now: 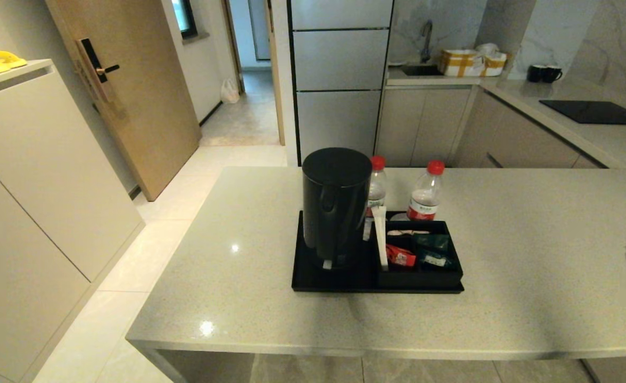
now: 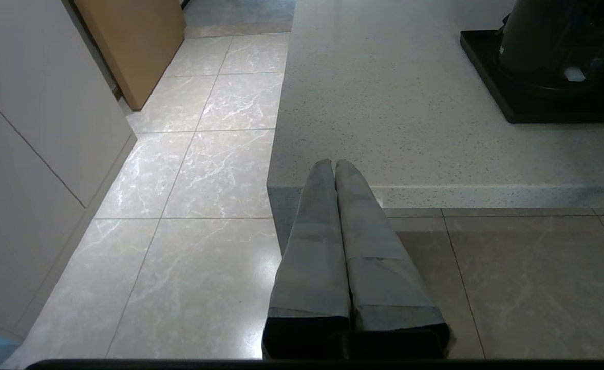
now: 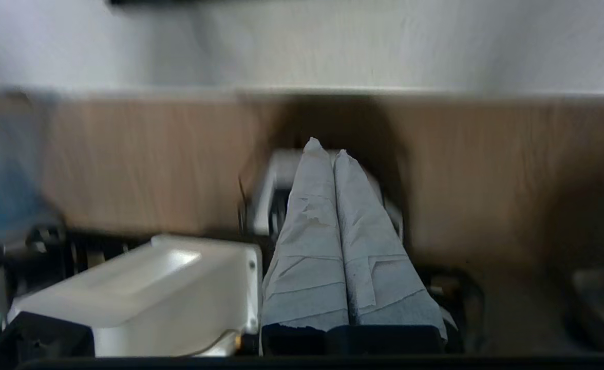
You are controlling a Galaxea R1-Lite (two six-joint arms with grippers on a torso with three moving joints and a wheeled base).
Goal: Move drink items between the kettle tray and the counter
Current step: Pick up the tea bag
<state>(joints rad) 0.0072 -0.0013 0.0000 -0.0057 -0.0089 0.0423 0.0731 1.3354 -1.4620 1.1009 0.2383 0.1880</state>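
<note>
The black kettle [image 1: 336, 205] stands on the kettle tray [image 1: 313, 279], two red-capped water bottles [image 1: 425, 194] at its far edge; their red-white labels are unreadable. The left gripper [image 2: 334, 163] hangs clenched at the surface's [image 1: 531, 276] near-left corner. The right gripper [image 3: 323, 146] is clenched, above surface level.

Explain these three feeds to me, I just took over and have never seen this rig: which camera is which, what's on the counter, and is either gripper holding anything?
The wide picture is the head camera, looking down at the counter. On it lies the black kettle tray, carrying the kettle and a box of sachets. Two water bottles stand at the tray's far edge.

The other two pictures come from cameras on the wrists, behind the fingers. The left gripper is shut and empty, low by the counter's near edge. The right gripper is also shut and empty, moving above counter level. Of the arms, only the right gripper's fingertips show in the head view.
</note>
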